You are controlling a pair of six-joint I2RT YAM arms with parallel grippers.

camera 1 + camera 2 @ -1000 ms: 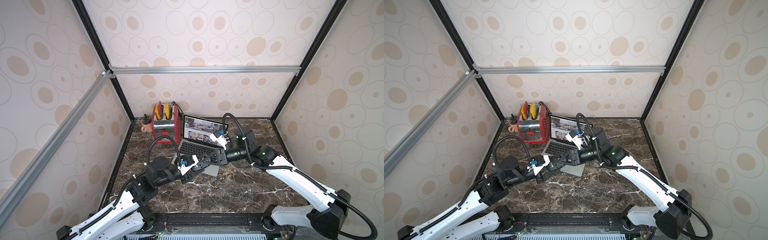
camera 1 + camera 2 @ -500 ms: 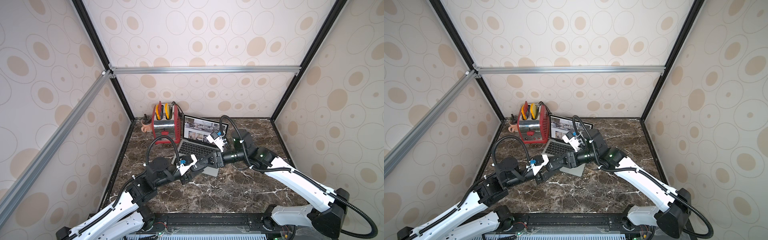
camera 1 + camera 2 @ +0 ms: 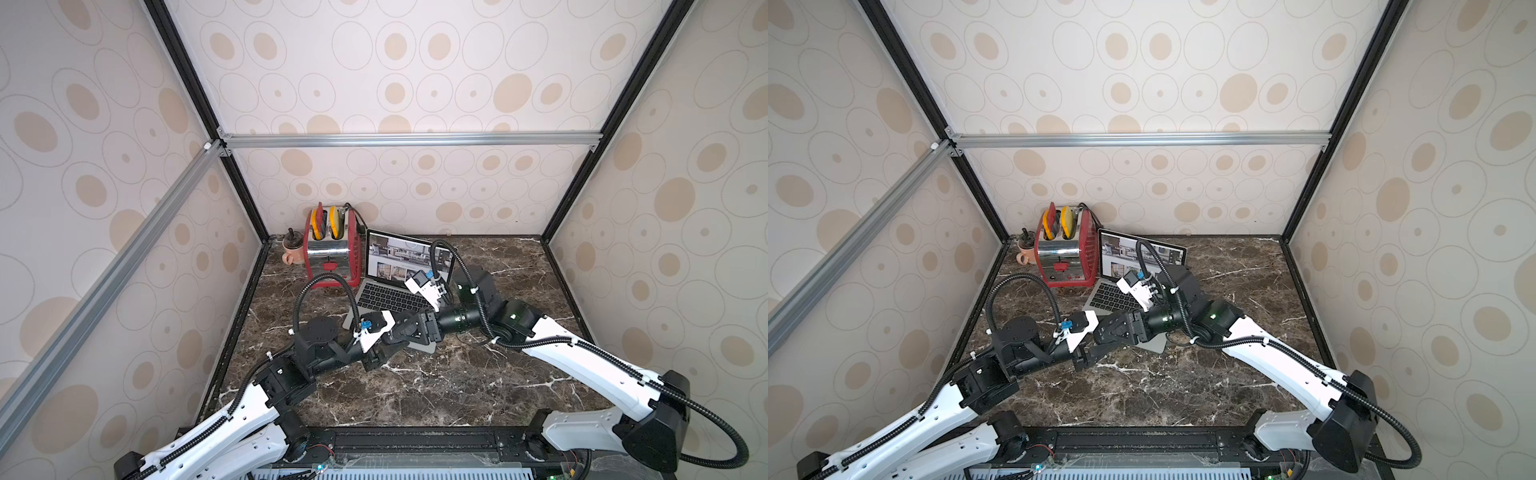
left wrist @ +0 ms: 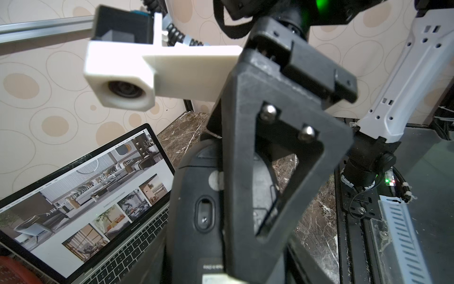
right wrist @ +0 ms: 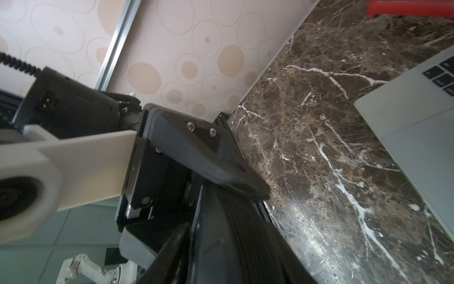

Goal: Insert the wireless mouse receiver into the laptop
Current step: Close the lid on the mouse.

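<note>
The laptop (image 3: 386, 297) stands open at the back of the marble top, its screen showing a white page of interior photos (image 4: 98, 196). My left gripper (image 3: 380, 353) is shut on a black mouse (image 4: 196, 191), whose underside faces the left wrist camera. Tip to tip with it, my right gripper (image 3: 397, 336) hangs over the laptop's front edge, one black finger (image 4: 245, 172) lying across the mouse. Its jaws are partly open and still opening. The wireless mouse receiver is hidden. In the right wrist view, the left gripper's body (image 5: 196, 152) and the laptop's trackpad corner (image 5: 417, 127) show.
A red toaster (image 3: 332, 253) stands left of the laptop at the back wall, with a pinkish mug (image 3: 293, 251) beside it. Bare marble table top (image 3: 415, 386) lies in front of both grippers. Patterned walls enclose three sides.
My right gripper has slid slightly left and toward the front, still up against the left gripper and the mouse. The left arm has hardly moved.
</note>
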